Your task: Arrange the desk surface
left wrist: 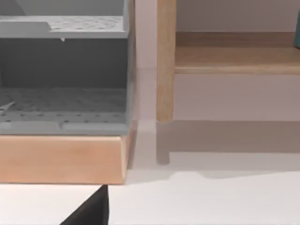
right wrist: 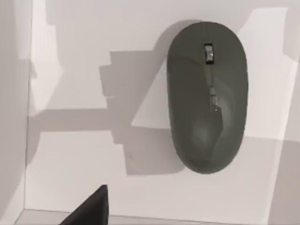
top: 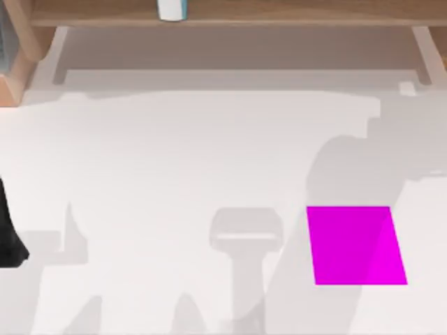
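The desk surface [top: 174,160] is a broad white tabletop crossed by the arms' grey shadows. A magenta rectangular pad [top: 356,244] lies flat on its right front part. In the right wrist view a dark grey-green computer mouse [right wrist: 208,98] with a scroll wheel rests on the white surface, below the camera and untouched. A black part of my left arm [top: 8,237] shows at the table's left edge. A black wedge of each arm's own hardware sits at the frame edge in the left wrist view [left wrist: 89,211] and the right wrist view [right wrist: 89,208].
A tan wooden shelf [top: 230,17] runs along the back edge, with a white and teal object [top: 171,8] on it. At the back left, a grey perforated organiser [left wrist: 63,70] stands on a wooden base [left wrist: 61,159] beside a shelf leg [left wrist: 165,61].
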Motion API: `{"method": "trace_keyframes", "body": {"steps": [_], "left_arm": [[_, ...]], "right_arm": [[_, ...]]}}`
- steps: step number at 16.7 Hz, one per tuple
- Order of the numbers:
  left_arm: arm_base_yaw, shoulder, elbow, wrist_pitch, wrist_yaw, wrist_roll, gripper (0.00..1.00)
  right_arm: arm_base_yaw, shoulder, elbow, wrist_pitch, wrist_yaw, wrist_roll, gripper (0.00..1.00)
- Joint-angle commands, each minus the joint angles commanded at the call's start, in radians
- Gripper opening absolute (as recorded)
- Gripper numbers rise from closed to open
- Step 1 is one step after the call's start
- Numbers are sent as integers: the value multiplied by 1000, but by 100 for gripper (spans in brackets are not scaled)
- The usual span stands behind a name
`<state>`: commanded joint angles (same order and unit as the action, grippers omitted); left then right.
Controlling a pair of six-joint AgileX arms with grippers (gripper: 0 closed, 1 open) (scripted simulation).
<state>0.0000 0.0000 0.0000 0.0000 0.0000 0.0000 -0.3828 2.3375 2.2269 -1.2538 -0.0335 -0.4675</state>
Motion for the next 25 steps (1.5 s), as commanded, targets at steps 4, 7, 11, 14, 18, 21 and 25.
{"method": "trace_keyframes", "body": {"steps": [4, 7, 11, 14, 18, 21, 25], "left_arm": [[0, 0, 0, 0, 0, 0, 100], [0, 0, 0, 0, 0, 0, 100], [0, 0, 0, 0, 0, 0, 100], [0, 0, 0, 0, 0, 0, 100], [0, 0, 0, 0, 0, 0, 100], [0, 0, 0, 0, 0, 0, 100], [0, 0, 0, 0, 0, 0, 100]], "right_arm": [[-1, 219, 211, -89, -10, -46, 100], [3, 276, 268, -111, -14, -58, 100], [3, 276, 268, -111, -14, -58, 100], [2, 276, 261, -105, -13, -57, 100], [4, 275, 230, -77, -13, -56, 100], [5, 275, 211, -55, -13, -55, 100], [5, 270, 186, -31, -13, -54, 100]]}}
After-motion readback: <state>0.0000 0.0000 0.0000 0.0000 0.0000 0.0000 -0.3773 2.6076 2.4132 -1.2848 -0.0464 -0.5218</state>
